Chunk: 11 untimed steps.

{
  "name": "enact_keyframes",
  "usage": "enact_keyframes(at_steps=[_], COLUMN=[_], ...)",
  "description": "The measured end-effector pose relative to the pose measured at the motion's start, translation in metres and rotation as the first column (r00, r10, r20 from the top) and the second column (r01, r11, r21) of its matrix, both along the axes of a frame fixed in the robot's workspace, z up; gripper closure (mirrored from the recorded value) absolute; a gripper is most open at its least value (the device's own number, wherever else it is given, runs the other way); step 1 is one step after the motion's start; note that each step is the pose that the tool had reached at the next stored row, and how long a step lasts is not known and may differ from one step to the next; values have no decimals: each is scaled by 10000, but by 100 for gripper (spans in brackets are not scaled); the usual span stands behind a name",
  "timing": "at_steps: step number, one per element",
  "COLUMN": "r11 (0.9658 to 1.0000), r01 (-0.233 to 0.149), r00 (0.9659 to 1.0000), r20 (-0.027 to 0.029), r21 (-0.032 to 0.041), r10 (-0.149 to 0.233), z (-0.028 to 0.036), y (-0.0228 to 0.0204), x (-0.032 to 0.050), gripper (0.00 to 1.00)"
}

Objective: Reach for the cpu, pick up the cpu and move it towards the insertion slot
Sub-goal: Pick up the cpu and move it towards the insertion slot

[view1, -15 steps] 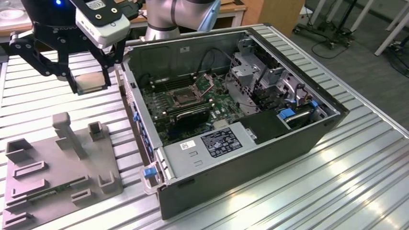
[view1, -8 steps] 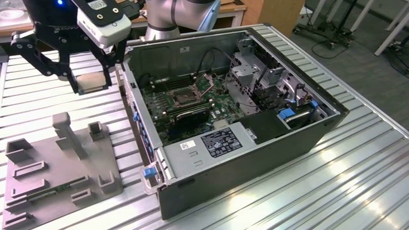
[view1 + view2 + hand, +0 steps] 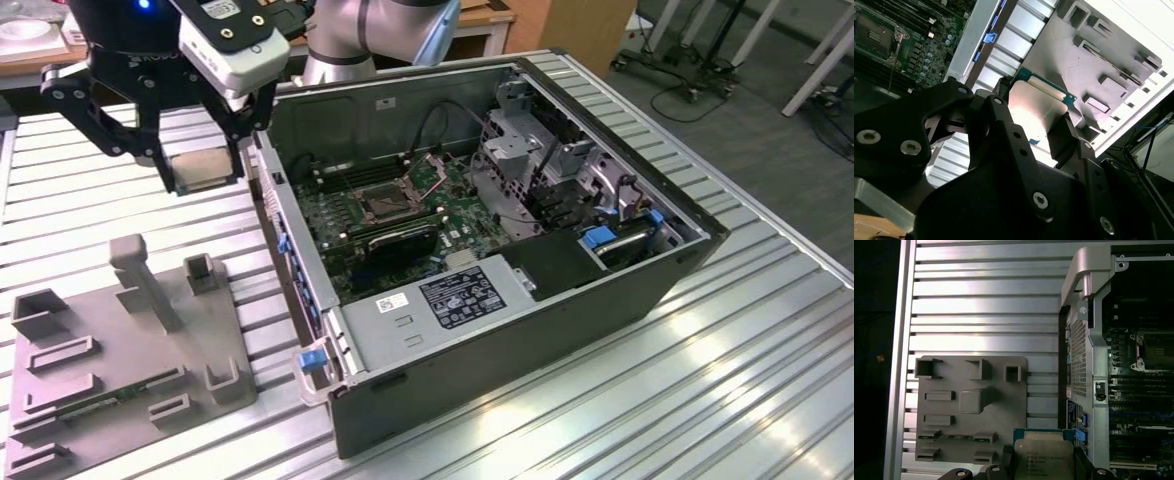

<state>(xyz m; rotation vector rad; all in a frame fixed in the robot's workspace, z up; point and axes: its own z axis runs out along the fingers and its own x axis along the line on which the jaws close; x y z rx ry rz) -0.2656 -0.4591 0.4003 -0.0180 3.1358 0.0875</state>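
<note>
The cpu [image 3: 207, 168], a flat square chip with a silvery top plate, hangs in the air over the slatted table, to the exterior view's left of the open computer case. My gripper [image 3: 210, 176] is shut on it, one black finger at each side edge. Both wrist views show the cpu [image 3: 1036, 107] [image 3: 1046, 457] clamped between the fingers [image 3: 1066, 132] [image 3: 1006, 460]. The insertion slot [image 3: 380, 205], a dark square socket in a metal bracket, lies on the green board inside the case, apart from the chip; it also appears in both wrist views [image 3: 874, 37] [image 3: 1159, 352].
A grey plastic tray [image 3: 120, 340] with upright posts and recesses lies on the slatted metal table [image 3: 80, 220], with a thin green circuit strip [image 3: 107, 400] in it. The case's side wall [image 3: 274, 210] stands between gripper and board. Drive cages [image 3: 534, 170] fill the case's far end.
</note>
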Motion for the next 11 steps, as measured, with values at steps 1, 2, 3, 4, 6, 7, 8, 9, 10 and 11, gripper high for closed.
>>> enact_keyframes(at_steps=[1,2,3,4,6,7,8,9,10,11], r11=[10000,10000,10000,10000,10000,10000,10000,10000,10000,10000], r01=[0,0,0,0,0,0,0,0,0,0], r00=[10000,10000,10000,10000,10000,10000,10000,10000,10000,10000], r20=[0,0,0,0,-1,0,0,0,0,0], r21=[0,0,-1,0,-1,-1,-1,0,0,0], r10=[0,0,0,0,0,0,0,0,0,0], z=[0,0,0,0,0,0,0,0,0,-1], y=[0,0,0,0,0,0,0,0,0,0], x=[22,34,47,58,81,90,100,109,116,122], gripper=[45,45,45,45,45,45,45,45,45,45])
